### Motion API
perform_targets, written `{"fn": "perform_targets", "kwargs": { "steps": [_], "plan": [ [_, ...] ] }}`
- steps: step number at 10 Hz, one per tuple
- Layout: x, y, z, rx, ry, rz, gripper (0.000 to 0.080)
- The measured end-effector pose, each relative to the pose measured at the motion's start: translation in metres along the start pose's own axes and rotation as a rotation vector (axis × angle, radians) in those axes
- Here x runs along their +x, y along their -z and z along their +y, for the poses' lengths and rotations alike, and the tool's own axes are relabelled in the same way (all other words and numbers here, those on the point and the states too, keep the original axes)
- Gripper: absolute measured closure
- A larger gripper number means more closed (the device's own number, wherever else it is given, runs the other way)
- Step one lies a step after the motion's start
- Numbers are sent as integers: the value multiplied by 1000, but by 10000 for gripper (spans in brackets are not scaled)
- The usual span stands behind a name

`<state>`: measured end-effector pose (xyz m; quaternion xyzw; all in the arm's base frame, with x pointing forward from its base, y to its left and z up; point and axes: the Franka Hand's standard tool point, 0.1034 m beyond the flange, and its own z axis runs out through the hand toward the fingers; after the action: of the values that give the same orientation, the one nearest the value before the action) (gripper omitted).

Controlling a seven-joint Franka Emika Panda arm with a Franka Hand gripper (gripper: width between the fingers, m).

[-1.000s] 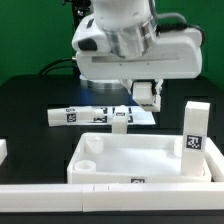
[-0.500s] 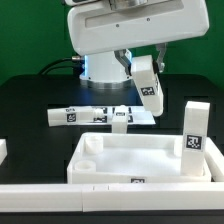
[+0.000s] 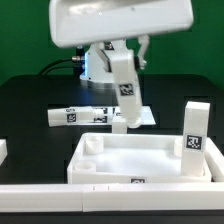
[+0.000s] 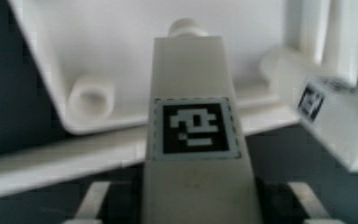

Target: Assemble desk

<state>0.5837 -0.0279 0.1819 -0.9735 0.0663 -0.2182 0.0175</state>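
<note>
My gripper is shut on a white leg and holds it by its upper end. The leg hangs nearly upright, with its lower end just behind the far rim of the desk top. In the wrist view the held leg, with its tag, runs out between the two fingers of the gripper toward the tray-like top and a round corner socket. A second leg stands upright at the top's right side and also shows in the wrist view.
A third leg lies on the black table at the exterior view's left, behind the top. The marker board lies flat behind the held leg. A white block sits at the left edge. A white rail runs along the front.
The gripper has carried the leg toward the exterior view's left and swung it closer to upright. The arm's body has risen higher in the exterior view.
</note>
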Motion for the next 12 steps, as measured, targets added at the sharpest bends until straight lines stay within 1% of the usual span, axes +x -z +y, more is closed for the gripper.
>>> {"fn": "perform_targets", "kwargs": {
  "steps": [1, 3, 4, 5, 6, 7, 8, 11, 12],
  "plan": [
    [-3, -1, 4, -27, -1, 60, 514],
    [0, 1, 15, -86, 21, 185, 514],
    [-6, -6, 13, -69, 19, 129, 514],
    [2, -13, 12, -49, 10, 76, 514],
    [13, -20, 12, -40, 4, 55, 514],
    [17, -26, 11, -34, 4, 35, 514],
    [18, -30, 10, -34, 7, 33, 514],
    [16, -31, 12, -36, 6, 28, 514],
    [12, -37, 21, -50, 11, 27, 514]
  ]
}}
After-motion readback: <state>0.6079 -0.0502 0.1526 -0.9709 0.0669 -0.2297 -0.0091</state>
